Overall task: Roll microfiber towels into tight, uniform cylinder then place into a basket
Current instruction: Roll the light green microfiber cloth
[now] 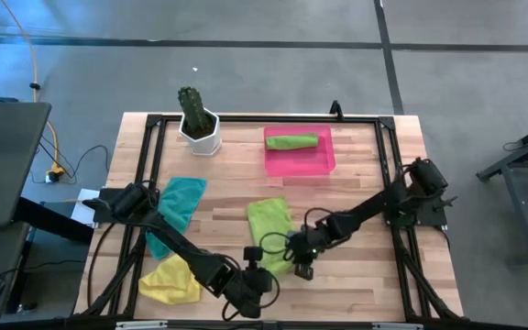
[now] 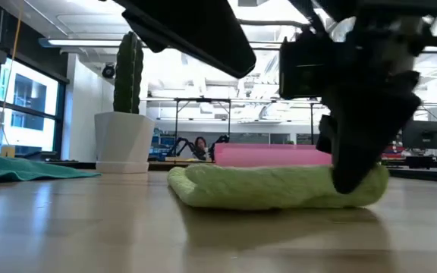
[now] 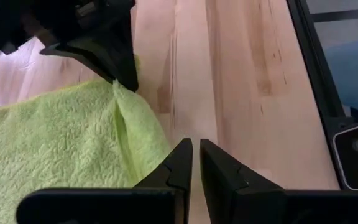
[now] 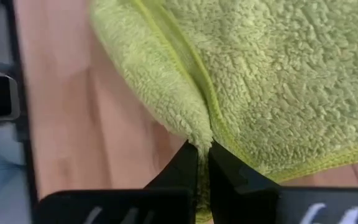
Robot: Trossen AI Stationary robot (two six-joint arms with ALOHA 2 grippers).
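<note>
A lime green towel point(image 1: 269, 227) lies in the middle of the table, folded into a flat rectangle. My right gripper point(image 4: 202, 144) is shut on the towel at its near right corner point(image 1: 302, 266). Just left of that corner my left gripper point(image 3: 196, 147) stands shut with nothing between its fingers, raised clear of the towel. A second lime green towel point(image 1: 291, 141), rolled, lies in the pink basket point(image 1: 324, 163). A teal towel point(image 1: 178, 203) and a yellow towel point(image 1: 170, 280) lie flat at the left. My right gripper pinches the towel's hemmed edge point(image 4: 199, 127) between its two fingertips, where a flap point(image 4: 148, 68) folds over beside it. The fingers slant down from the table's right side. The cloth rises to a small peak point(image 3: 120, 92) at the fingers, and the remainder lies on the table.
A white pot with a cactus point(image 1: 198, 124) stands at the far left, next to the basket. A black frame point(image 1: 388, 174) runs around the tabletop. Bare wood point(image 1: 356, 275) lies right of the green towel and between it and the basket.
</note>
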